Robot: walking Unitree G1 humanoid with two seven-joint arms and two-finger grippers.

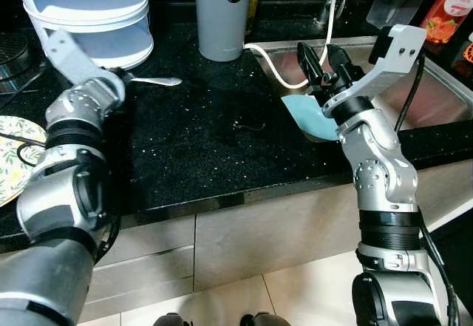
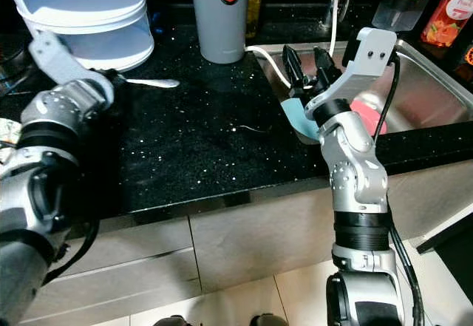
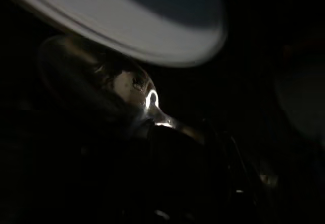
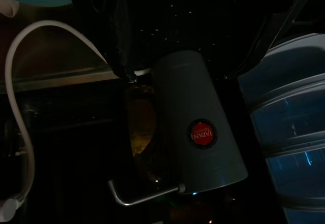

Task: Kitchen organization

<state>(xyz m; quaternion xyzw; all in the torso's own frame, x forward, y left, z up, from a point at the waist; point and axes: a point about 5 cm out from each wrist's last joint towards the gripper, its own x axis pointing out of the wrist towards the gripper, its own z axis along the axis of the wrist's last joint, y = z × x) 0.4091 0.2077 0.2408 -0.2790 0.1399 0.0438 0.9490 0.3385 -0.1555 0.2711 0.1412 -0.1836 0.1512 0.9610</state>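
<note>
The left gripper's [image 1: 118, 76] jaws are hidden behind its own wrist in the head views and only faint in the darkness of the left wrist view, so I can barely see them. A metal spoon [image 1: 157, 81] is held just over the black worktop [image 1: 199, 148] in that gripper, under the white tiered container [image 1: 96, 15]. The right gripper [image 1: 319, 60] hovers with jaws spread over the sink's [image 1: 436, 97] corner, above a teal dish [image 1: 310, 115], pointing toward the grey tumbler [image 1: 223, 12].
</note>
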